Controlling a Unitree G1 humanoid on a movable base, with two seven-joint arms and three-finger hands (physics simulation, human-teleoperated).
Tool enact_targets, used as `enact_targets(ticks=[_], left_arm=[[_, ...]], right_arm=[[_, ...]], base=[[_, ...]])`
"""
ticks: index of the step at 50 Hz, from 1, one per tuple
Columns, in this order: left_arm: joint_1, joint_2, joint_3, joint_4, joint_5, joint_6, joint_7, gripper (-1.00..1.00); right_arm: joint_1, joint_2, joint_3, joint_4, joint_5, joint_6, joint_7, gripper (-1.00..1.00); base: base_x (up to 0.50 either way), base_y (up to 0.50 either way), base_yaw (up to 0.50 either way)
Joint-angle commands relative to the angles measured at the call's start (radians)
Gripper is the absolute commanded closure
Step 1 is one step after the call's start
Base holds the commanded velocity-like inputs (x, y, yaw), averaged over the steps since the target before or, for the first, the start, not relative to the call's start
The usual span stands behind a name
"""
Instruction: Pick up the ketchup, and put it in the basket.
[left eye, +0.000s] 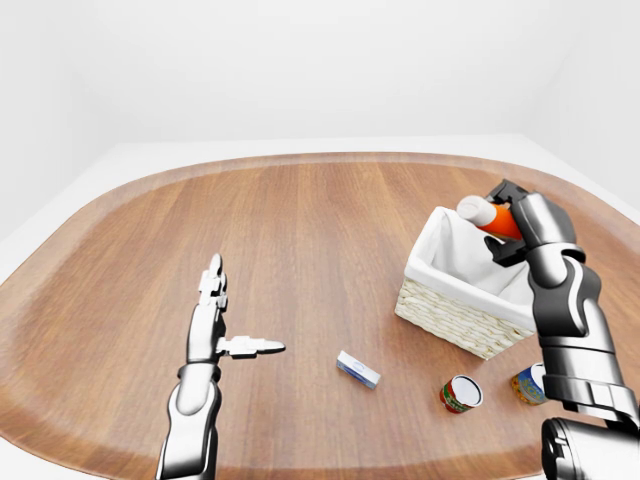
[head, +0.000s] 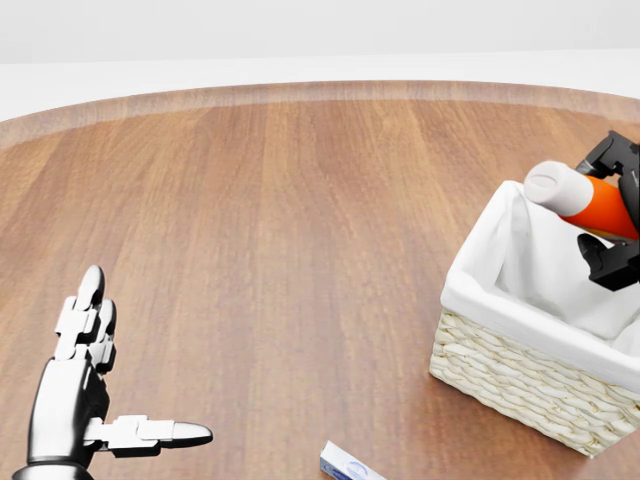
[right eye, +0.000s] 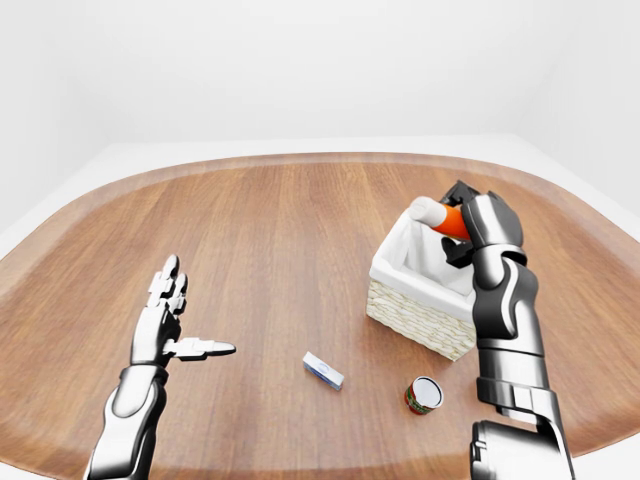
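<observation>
Round wood table (left eye: 320, 220) in white room: one basket (left eye: 455, 305), right hand (left eye: 520, 225) gripping one ketchup (left eye: 488, 215) above it, two cans (left eye: 461, 393) and one box (left eye: 358, 369) near it, left hand (left eye: 215, 320) spread open.

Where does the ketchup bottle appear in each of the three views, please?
Left-eye view: ketchup bottle right of centre, in the right hand.
Head view: at the right edge, cap pointing left.
Right-eye view: right of centre.
Shared landmark: the basket, directly below it in all three.
</observation>
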Motion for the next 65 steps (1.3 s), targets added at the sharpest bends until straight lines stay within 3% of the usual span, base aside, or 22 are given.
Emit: enact_targets(ticks=[1, 24, 32, 41, 50, 65], left_arm=[[0.002, 0.000, 0.002, -0.008, -0.004, 0.000, -0.003, -1.00], [0.007, -0.002, 0.001, -0.015, -0.004, 0.000, -0.005, -1.00], [0.009, -0.002, 0.002, -0.022, -0.006, 0.000, -0.007, -1.00], [0.006, -0.002, 0.002, -0.016, -0.006, 0.000, -0.008, -1.00], [0.007, -0.002, 0.001, -0.015, -0.005, 0.000, -0.007, -1.00], [0.004, -0.001, 0.001, -0.006, -0.004, 0.000, -0.007, -1.00]], right_arm=[[-0.036, -0.016, 0.012, 0.112, 0.005, 0.000, -0.058, 1.00], [-0.071, -0.023, 0.038, 0.254, 0.014, 0.000, -0.126, 1.00], [-0.111, -0.029, 0.062, 0.413, 0.021, -0.060, -0.201, 1.00], [-0.145, -0.035, 0.086, 0.541, 0.032, -0.106, -0.261, 1.00], [-0.143, -0.033, 0.097, 0.561, 0.035, -0.114, -0.274, 1.00], [-0.180, -0.032, 0.118, 0.673, 0.027, -0.159, -0.324, 1.00]], base=[[0.00, 0.00, 0.00], [0.00, 0.00, 0.00], [0.00, 0.00, 0.00], [0.00, 0.00, 0.00], [0.00, 0.00, 0.00], [0.00, 0.00, 0.00]])
